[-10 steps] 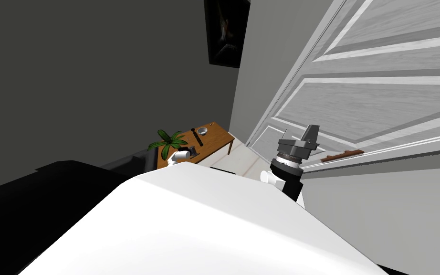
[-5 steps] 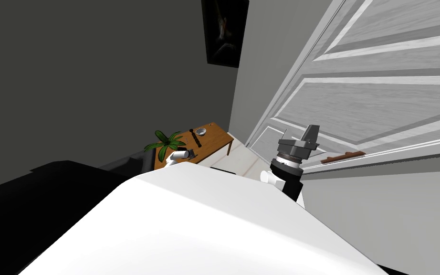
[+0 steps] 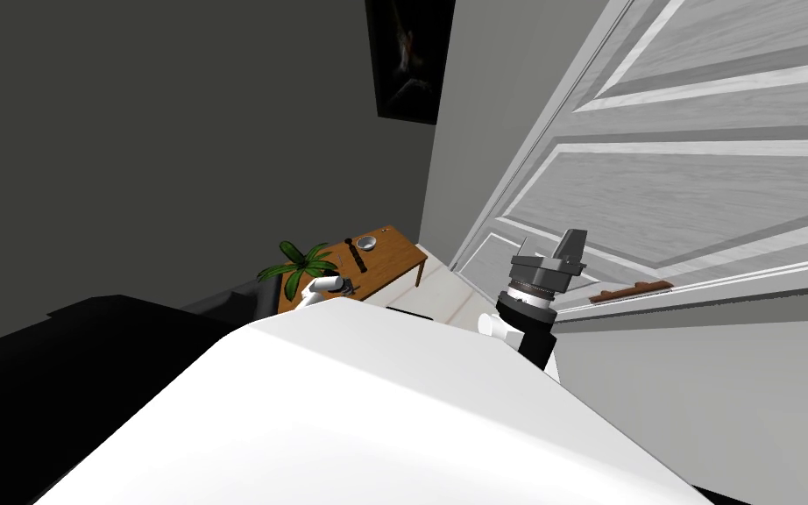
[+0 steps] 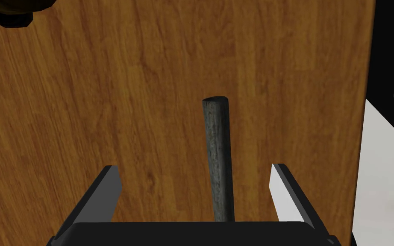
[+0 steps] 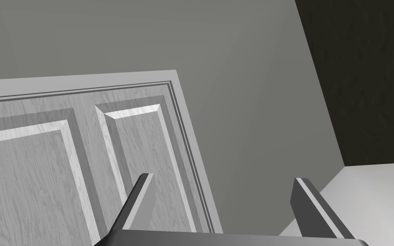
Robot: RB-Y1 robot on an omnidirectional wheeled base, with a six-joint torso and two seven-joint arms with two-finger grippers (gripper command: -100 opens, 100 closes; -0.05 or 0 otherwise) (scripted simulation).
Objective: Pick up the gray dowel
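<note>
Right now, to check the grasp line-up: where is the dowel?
The dark grey dowel lies flat on the wooden table, between the open fingers of the left gripper, touching neither; in the head view the gripper mostly hides it.

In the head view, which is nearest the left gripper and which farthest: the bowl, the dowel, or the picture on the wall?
1. Dowel, on the table, at the left gripper.
2. Bowl, farther along the table.
3. Picture, up on the wall.
</note>
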